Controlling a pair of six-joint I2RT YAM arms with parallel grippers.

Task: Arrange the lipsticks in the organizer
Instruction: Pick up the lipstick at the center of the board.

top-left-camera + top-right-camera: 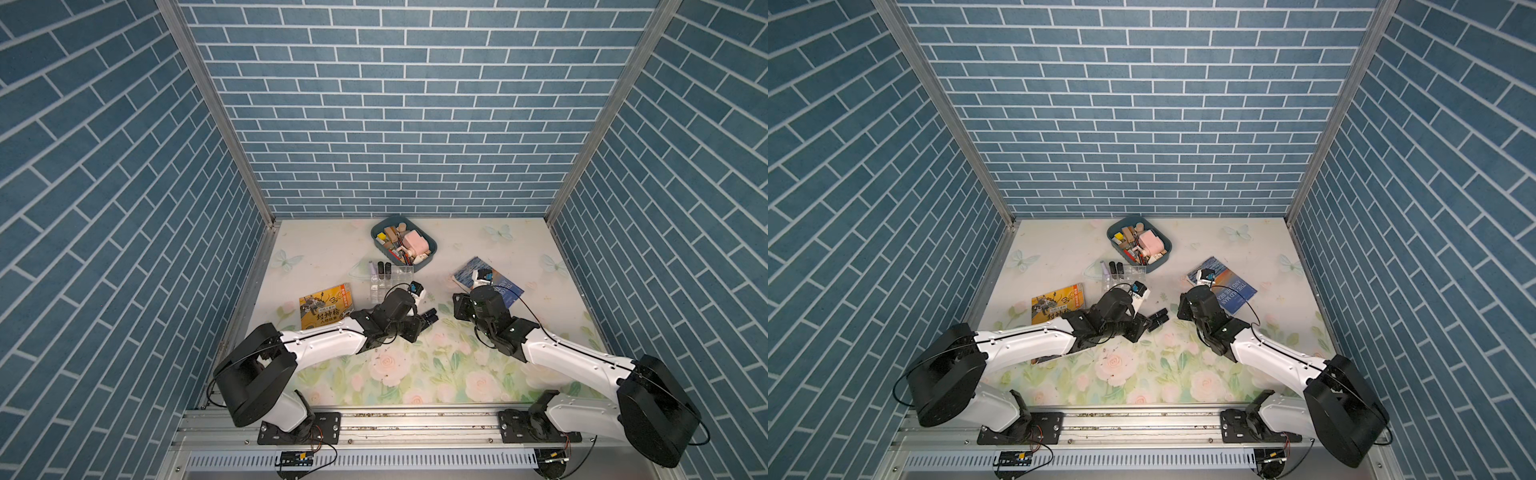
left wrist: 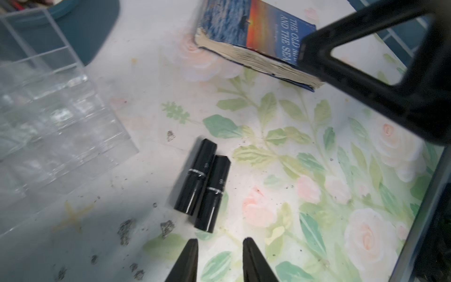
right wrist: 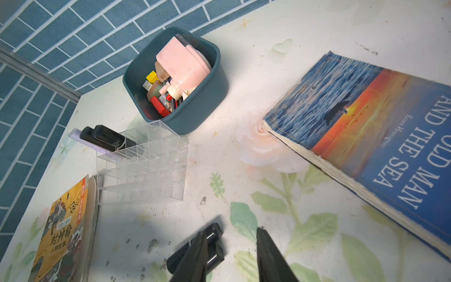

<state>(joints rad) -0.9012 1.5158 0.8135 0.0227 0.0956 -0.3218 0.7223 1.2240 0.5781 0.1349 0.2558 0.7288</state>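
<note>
Yellow book (image 1: 326,305) lies near the tabletop's left edge. Organizer (image 3: 141,171), mid-tabletop and just before the tray (image 3: 195,109), holds three upright lipsticks (image 3: 107,141) in its far-left cells: one lilac, two black. Left gripper (image 2: 220,244), fingers apart and empty, hovers near two black lipsticks (image 2: 195,180) lying side by side, touching. Right gripper (image 3: 231,230), fingers likewise parted and empty, is beside them. Blue book (image 3: 366,136) lies toward the right edge.

Bright even light, soft shadows on the table (image 2: 146,97) (wrist views slightly blurred).
</note>
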